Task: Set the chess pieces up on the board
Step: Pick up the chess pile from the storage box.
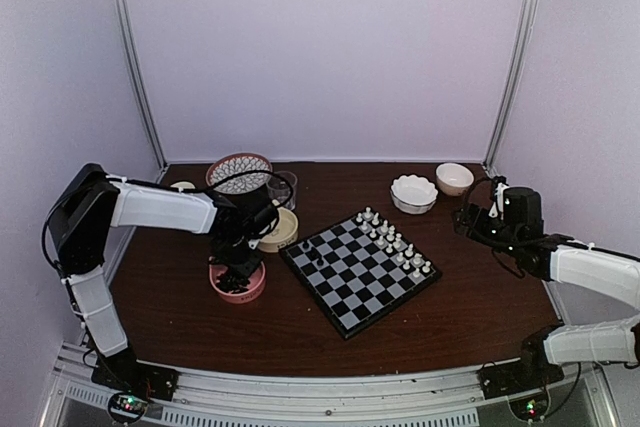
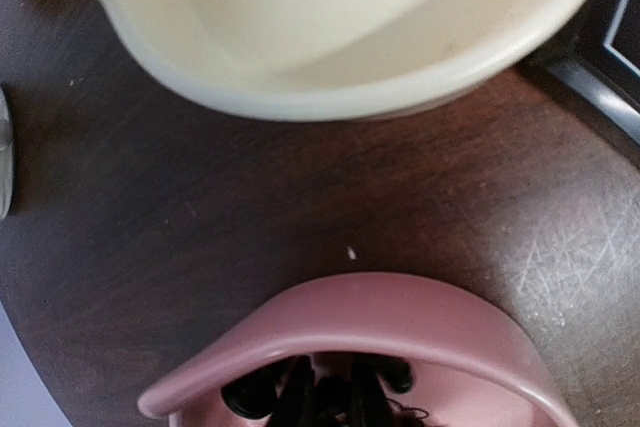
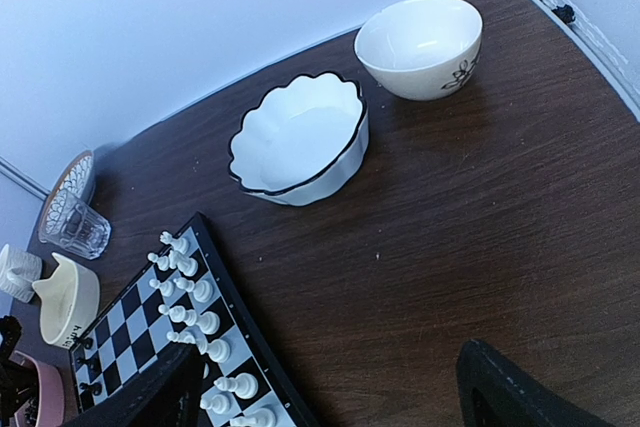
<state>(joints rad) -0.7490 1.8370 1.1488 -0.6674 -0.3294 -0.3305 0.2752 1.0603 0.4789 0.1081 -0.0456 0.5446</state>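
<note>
At the left the left arm (image 1: pixel 150 207) reaches down into a pink bowl (image 1: pixel 251 291) on the desk (image 1: pixel 470 292), where the black chess pieces (image 2: pixel 248 397) lie heaped. They are too jumbled and dark for me to tell which way any one points. The left jaws stand narrow among them, dark fingers (image 2: pixel 296 399) close together, and I cannot tell whether they pinch a piece. Just behind sits a cream bowl (image 1: pixel 283 232), with a patterned dish (image 1: pixel 238 169) and a glass (image 1: pixel 283 187) beyond. The board (image 1: pixel 360 285) lies flat at mid-desk, turned cornerwise like a diamond, one corner toward the arms. Three black men (image 1: pixel 313 253) stand near its left corner, and white chessmen (image 1: pixel 395 242) line its far-right edge. Behind are a scalloped white bowl (image 1: pixel 413 193) and a small bowl (image 1: pixel 454 178). The right arm (image 1: pixel 590 272) hangs off the board's right, its jaws wide and empty.
</note>
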